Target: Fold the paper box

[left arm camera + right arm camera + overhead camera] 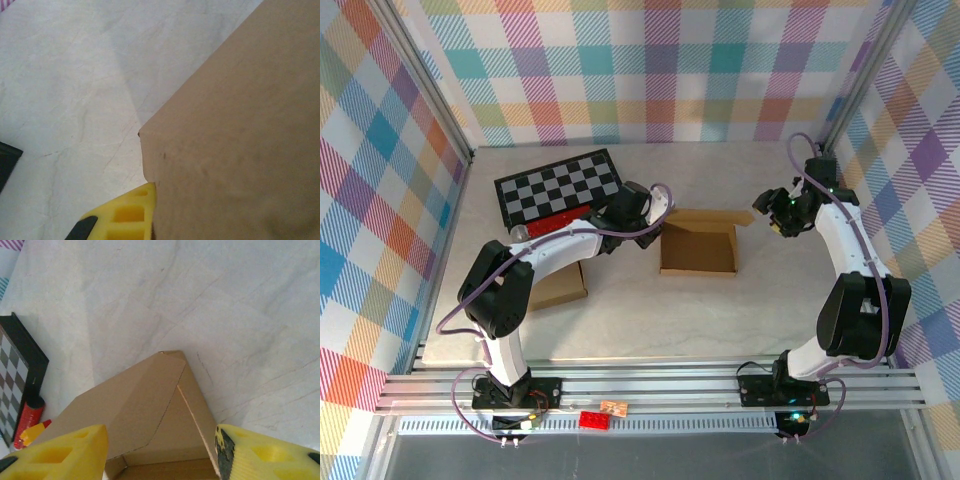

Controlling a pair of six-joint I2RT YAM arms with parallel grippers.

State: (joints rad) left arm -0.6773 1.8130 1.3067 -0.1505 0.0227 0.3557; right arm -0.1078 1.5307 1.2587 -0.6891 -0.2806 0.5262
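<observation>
The brown paper box (698, 250) lies open in the middle of the table, its lid flap (712, 216) standing along the far side. My left gripper (646, 228) is at the lid flap's left edge. In the left wrist view one yellow finger (125, 216) presses flat against the cardboard (235, 140), which hides the other finger; the gripper (155, 196) is shut on that edge. My right gripper (775, 217) hovers at the box's right end. In the right wrist view it (162, 460) is open, with the box's corner and folded flap (145, 405) between its fingers and touching neither.
A checkerboard (560, 186) lies at the back left with a red tube (563, 213) at its near edge. A second flat cardboard piece (560, 286) sits under my left arm. Plaid walls enclose the table. A rail (650, 385) runs along the front.
</observation>
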